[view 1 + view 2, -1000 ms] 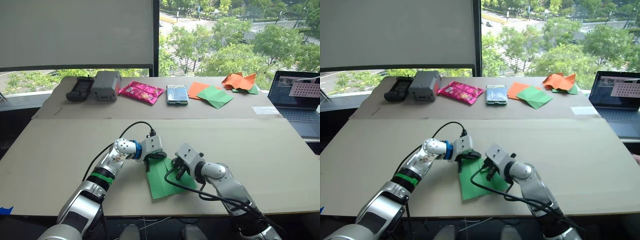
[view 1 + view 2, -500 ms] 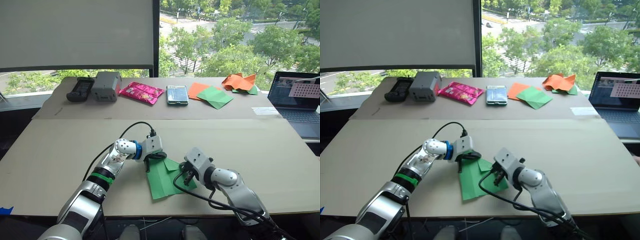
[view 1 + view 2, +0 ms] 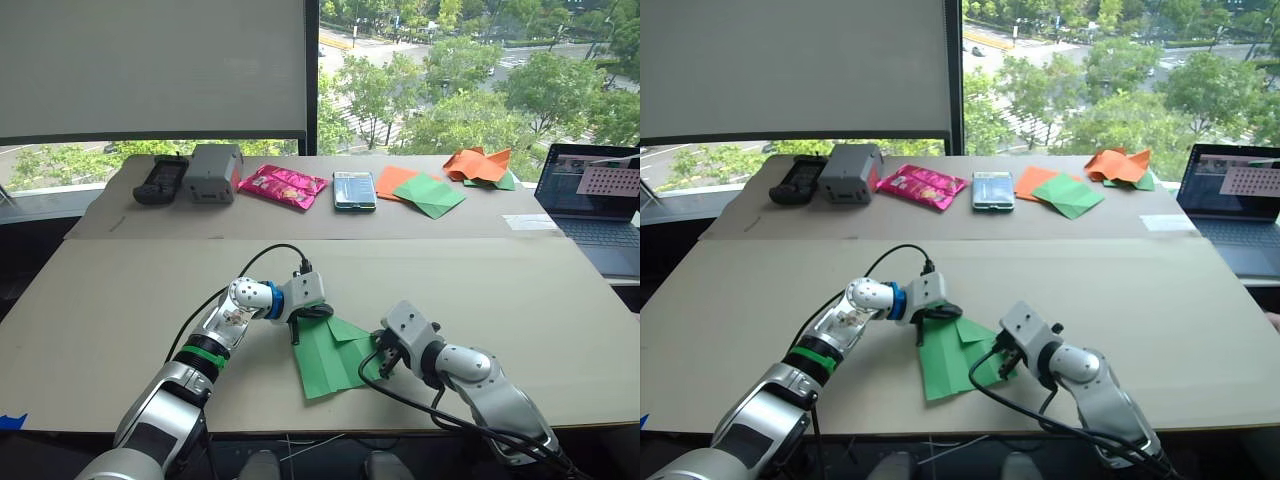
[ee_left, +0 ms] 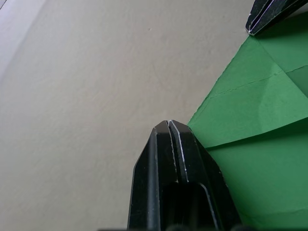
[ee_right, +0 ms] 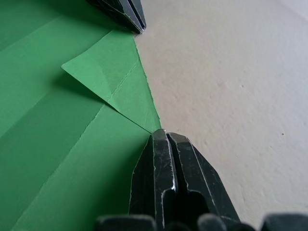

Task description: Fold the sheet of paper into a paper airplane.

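Note:
The sheet of paper, bright green and creased, lies flat near the table's front edge. Its far right corner is folded inward as a small triangular flap. My left gripper is shut, its tips pressing at the sheet's far left corner. My right gripper is shut too, its tips resting on the sheet's right edge at the foot of the flap. Each wrist view shows the other gripper's shut tips at the sheet's edge. No paper shows between either pair of fingers.
On the back table stand a black controller, a grey box, a pink packet, a phone, orange and dull green sheets and a crumpled paper heap. A laptop sits far right.
My right gripper has slid from over the sheet's far right part out to its right edge, and the corner flap now lies folded in. The left gripper has stayed put.

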`<control>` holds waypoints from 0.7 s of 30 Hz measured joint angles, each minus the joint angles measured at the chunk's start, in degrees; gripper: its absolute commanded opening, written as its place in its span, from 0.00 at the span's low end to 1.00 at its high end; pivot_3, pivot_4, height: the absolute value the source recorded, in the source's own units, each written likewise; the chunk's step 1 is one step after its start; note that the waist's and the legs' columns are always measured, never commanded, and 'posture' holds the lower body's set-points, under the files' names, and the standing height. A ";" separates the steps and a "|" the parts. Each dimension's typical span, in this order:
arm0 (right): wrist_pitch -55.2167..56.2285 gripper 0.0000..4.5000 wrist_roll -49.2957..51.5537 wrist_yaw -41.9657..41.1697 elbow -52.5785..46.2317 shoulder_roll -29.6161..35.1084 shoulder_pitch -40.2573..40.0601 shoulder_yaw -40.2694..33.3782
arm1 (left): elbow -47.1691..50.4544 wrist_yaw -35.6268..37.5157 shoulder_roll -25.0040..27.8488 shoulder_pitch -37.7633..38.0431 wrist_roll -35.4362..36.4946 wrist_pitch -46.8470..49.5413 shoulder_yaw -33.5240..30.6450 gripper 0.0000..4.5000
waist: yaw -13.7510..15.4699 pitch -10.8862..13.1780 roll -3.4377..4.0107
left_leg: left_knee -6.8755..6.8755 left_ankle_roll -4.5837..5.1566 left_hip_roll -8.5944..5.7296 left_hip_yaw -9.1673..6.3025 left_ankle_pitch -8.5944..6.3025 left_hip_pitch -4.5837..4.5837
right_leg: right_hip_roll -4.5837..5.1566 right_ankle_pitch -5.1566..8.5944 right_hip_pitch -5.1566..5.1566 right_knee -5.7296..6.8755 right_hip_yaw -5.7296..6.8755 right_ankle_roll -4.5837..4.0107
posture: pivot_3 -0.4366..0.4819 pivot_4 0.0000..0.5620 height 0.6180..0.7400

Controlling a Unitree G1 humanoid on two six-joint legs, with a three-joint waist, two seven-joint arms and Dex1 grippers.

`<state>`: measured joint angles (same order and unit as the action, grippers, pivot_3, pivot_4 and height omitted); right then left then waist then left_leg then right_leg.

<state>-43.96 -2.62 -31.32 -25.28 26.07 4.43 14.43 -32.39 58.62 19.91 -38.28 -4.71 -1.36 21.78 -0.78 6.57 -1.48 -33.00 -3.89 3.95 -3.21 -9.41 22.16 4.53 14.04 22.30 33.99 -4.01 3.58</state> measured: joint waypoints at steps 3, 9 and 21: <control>0.03 0.00 2.78 -0.10 -0.11 -1.00 0.01 -2.20 | 0.04 0.01 0.03 0.00 0.00 -0.15 -0.15 0.00 | -0.02 0.08 0.02 | 0.00 0.00 0.00 0.00 0.00 0.06 | 0.01 0.00 0.06 -0.01 0.00 0.00 | 0.48 0.27 0.82; 2.08 0.00 8.30 -3.22 -2.82 0.08 0.16 -7.08 | 0.48 0.48 0.31 0.00 0.04 -0.33 -0.53 0.00 | -0.05 0.33 0.11 | 0.04 0.00 0.00 0.01 0.00 0.18 | -0.01 0.00 0.20 0.02 0.00 0.00 | 0.48 0.27 0.82; 7.29 0.00 5.73 -2.66 5.00 -3.36 7.55 5.06 | 0.47 0.42 0.60 -0.04 0.04 -1.25 -0.59 0.00 | -0.11 0.40 0.26 | 0.08 0.01 0.00 0.01 0.01 0.18 | -0.03 0.00 0.27 0.01 -0.01 0.00 | 0.48 0.27 0.82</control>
<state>-36.67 3.11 -33.98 -20.28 22.71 11.98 19.49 -31.93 59.03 20.51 -38.32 -4.67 -2.60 21.18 -0.88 6.96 -1.23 -32.91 -3.88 3.94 -3.20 -9.41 22.35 4.51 14.03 22.58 34.01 -4.02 3.58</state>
